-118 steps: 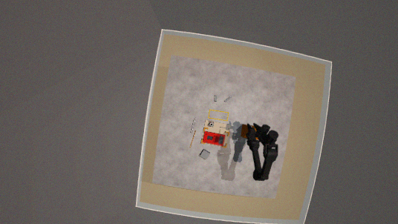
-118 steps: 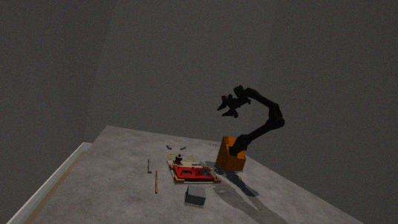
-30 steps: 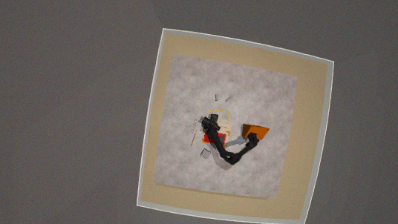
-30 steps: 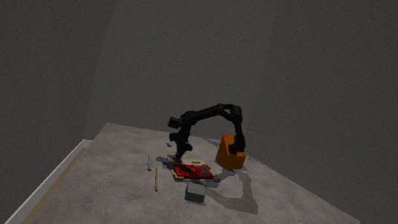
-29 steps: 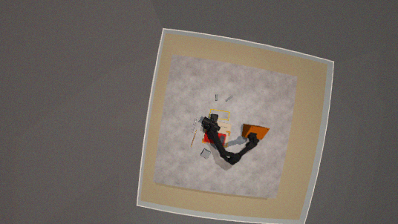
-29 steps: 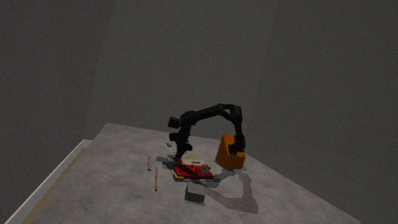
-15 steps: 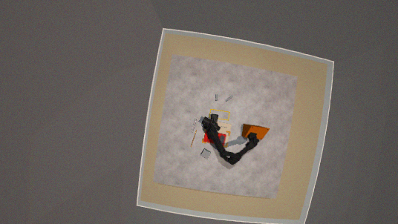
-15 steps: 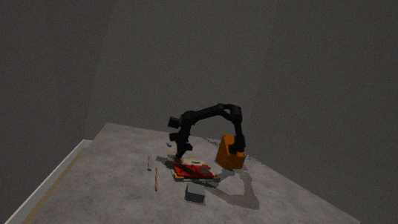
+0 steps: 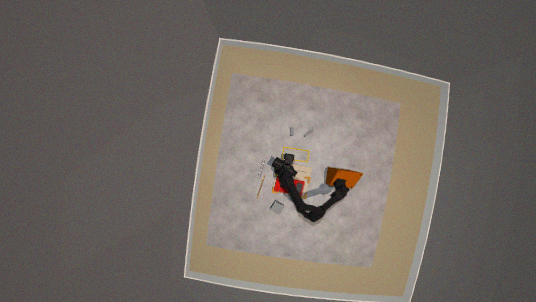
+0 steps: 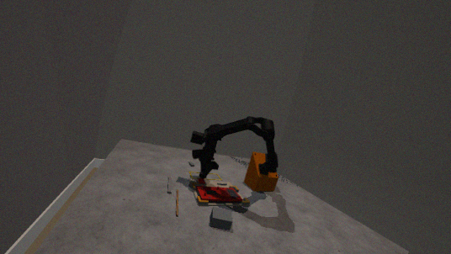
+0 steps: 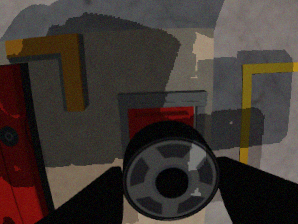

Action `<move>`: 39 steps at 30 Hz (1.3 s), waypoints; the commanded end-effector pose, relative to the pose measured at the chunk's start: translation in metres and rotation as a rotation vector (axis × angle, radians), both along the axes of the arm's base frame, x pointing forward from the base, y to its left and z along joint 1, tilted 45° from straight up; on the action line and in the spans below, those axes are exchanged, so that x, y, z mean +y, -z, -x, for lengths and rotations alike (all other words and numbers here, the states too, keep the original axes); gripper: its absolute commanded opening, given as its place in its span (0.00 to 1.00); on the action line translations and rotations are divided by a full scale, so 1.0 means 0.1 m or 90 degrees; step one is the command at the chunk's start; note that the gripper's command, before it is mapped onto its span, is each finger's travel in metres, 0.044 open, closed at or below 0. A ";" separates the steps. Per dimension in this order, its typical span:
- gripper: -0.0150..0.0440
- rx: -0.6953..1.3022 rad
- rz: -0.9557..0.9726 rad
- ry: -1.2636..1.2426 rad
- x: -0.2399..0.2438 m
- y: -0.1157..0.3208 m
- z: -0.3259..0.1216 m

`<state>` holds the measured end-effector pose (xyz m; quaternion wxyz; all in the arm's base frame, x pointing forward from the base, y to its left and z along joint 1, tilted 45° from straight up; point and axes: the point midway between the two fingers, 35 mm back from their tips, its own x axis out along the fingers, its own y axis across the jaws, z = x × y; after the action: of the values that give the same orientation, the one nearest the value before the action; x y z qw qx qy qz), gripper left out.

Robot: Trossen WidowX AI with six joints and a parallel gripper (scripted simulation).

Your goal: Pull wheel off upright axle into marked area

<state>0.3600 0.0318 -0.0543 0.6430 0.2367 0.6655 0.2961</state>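
The wheel [image 11: 172,135], black with a grey spoked face, sits between the two fingers in the wrist view. My gripper [image 11: 169,172] [image 10: 203,176] is shut on it, one finger at each side. The wheel's centre hole looks dark; no axle tip shows in it, and I cannot tell whether the axle is still inside. Behind the wheel is a red base in a grey square frame [image 11: 161,98]. The marked area, a yellow outline [image 9: 296,149] [image 10: 195,172] [image 11: 245,115], lies to the right of the wheel in the wrist view. The arm hides the wheel in the top view.
A red panel [image 9: 284,189] [image 10: 219,193] [image 11: 15,185] lies beside the axle base, with an orange corner bracket [image 11: 74,75] near it. A grey block [image 9: 277,206] [image 10: 221,219] and a thin orange stick [image 9: 261,187] [image 10: 177,203] lie further off. An orange block [image 9: 346,176] [image 10: 256,177] stands by the arm's base.
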 end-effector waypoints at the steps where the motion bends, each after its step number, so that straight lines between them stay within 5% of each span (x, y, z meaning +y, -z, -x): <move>1: 0.25 -0.006 0.003 0.001 -0.03 -0.03 -0.02; 39: 0.25 -0.006 0.002 0.003 -0.12 -0.12 -0.02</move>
<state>0.3605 0.0228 -0.0454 0.6429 0.2389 0.6651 0.2954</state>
